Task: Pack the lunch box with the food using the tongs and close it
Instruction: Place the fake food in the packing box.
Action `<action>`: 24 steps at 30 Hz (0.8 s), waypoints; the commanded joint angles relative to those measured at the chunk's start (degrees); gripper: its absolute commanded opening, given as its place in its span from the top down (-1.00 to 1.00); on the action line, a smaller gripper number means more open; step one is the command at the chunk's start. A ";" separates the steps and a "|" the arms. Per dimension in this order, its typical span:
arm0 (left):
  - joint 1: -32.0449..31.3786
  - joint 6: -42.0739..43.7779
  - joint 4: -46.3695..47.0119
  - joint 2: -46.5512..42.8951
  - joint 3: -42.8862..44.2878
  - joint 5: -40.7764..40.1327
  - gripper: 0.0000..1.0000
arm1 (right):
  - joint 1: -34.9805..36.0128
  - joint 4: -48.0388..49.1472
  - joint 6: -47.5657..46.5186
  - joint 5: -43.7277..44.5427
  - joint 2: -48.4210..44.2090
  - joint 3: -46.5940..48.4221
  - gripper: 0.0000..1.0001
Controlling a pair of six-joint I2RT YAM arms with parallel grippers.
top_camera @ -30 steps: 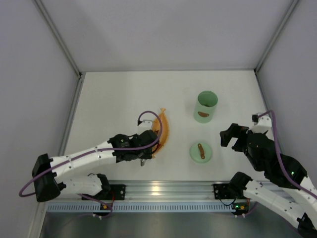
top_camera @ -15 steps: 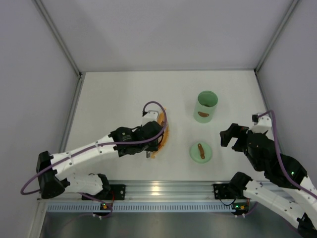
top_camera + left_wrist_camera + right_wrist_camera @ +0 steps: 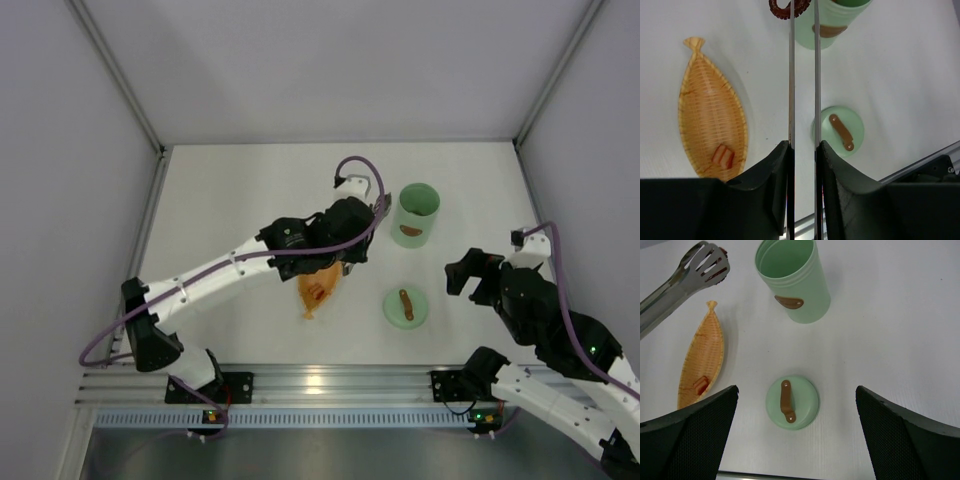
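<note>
My right gripper (image 3: 466, 272) hangs spread wide, holding nothing. My left gripper (image 3: 803, 150) is clamped on thin silver metal tongs (image 3: 791, 75). The pale mint-green cylindrical lunch box (image 3: 414, 215) stands open, and just beside it the tong tips pinch a curled reddish-brown food piece (image 3: 788, 7).

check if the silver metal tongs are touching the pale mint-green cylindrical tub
Apart: the right wrist view shows bare white table between the silver metal tongs and the mint-green tub.
</note>
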 commanded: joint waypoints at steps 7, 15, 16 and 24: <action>0.12 6.35 12.92 11.71 12.79 2.23 0.55 | 0.59 -2.41 0.00 2.53 -1.13 4.53 -0.99; 0.29 7.06 14.26 17.79 17.89 3.21 0.49 | 0.50 -3.73 0.00 2.97 -2.09 5.15 -0.99; 0.29 7.06 13.99 17.96 17.98 3.12 0.40 | 0.59 -3.82 0.00 3.06 -2.27 5.15 -0.99; 0.29 7.67 13.29 17.70 18.15 2.94 0.03 | 0.59 -3.38 -0.26 2.97 -2.01 5.15 -0.99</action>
